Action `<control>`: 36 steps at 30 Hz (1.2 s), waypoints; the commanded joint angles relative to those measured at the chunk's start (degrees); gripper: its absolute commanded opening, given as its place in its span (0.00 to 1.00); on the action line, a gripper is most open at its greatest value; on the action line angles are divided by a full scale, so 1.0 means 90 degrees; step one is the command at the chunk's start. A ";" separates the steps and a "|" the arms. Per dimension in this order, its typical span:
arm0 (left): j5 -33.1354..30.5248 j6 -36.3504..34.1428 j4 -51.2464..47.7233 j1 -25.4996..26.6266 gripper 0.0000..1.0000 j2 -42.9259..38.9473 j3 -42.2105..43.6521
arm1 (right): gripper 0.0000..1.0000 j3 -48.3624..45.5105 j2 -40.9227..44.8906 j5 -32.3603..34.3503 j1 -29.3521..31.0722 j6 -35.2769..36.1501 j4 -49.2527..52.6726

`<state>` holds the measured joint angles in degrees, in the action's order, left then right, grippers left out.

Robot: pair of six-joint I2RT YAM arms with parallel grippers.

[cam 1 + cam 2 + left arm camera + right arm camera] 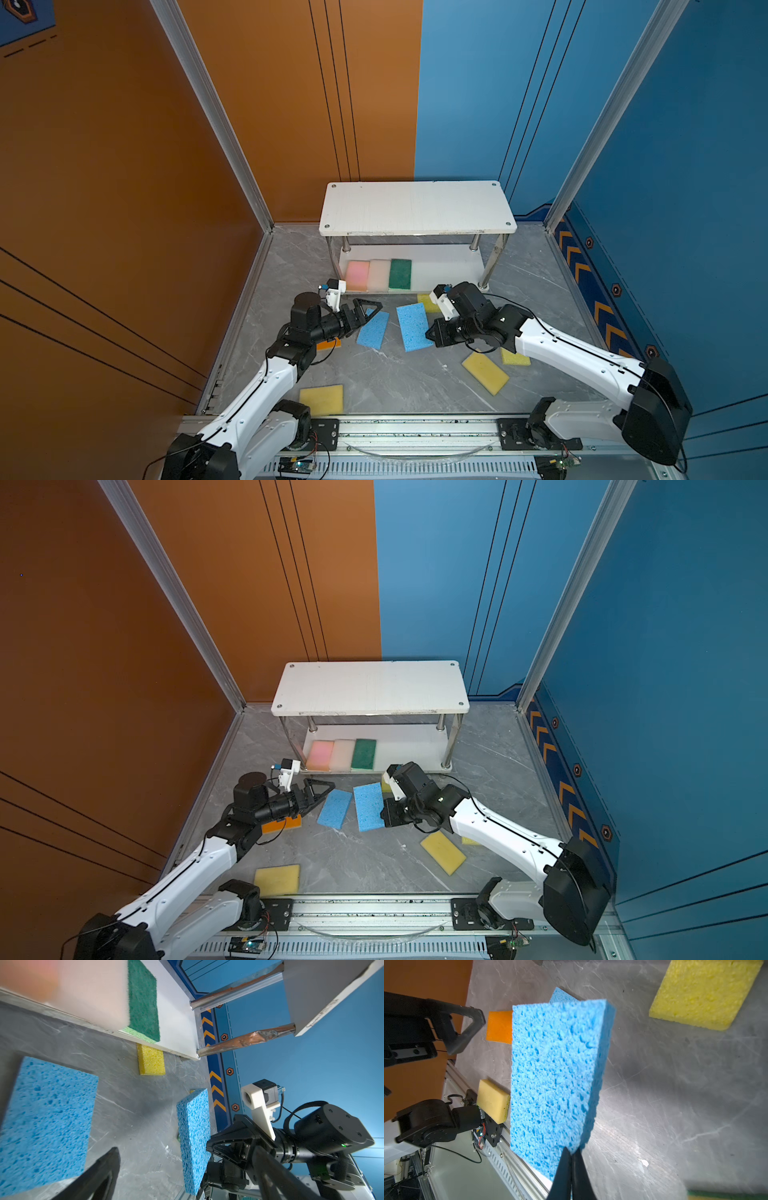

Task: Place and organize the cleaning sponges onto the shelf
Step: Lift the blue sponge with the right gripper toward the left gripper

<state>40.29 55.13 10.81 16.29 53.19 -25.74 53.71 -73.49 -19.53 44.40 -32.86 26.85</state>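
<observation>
Our right claw (571,1154) pinches a blue sponge (556,1076) by its edge at mid-frame in both top views, our left claw (363,318) is spread wide just beside the other blue sponge (373,329), and the shelf (417,208) above them has open room on the right of its low board (449,270).

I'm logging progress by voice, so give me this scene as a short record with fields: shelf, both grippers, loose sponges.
Lower tier of shelf: pink sponge, off-white sponge, green sponge, side by side
Top tier: no sponges
right gripper: shut on blue sponge
left gripper: open, holding nothing
On table: second blue sponge, orange sponge, four yellow sponges
</observation>
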 commanded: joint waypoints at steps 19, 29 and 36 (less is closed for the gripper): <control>-0.0854 0.0534 0.1655 0.1421 0.31 0.0593 -0.0232 | 0.00 0.0731 -0.0051 -0.0825 -0.0032 -0.0092 -0.0478; -0.0906 0.0573 0.1914 0.1378 0.04 0.0548 -0.0053 | 0.43 0.0703 -0.0172 -0.1013 -0.0028 -0.0332 -0.0588; -0.0868 0.0545 0.1919 0.1261 0.04 0.0577 -0.0040 | 0.43 0.0597 -0.0184 -0.1033 0.0003 -0.0420 -0.0639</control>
<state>32.99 60.93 26.41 28.18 58.94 -26.68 58.96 -74.78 -27.92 44.21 -35.83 22.15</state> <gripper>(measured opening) 0.056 0.434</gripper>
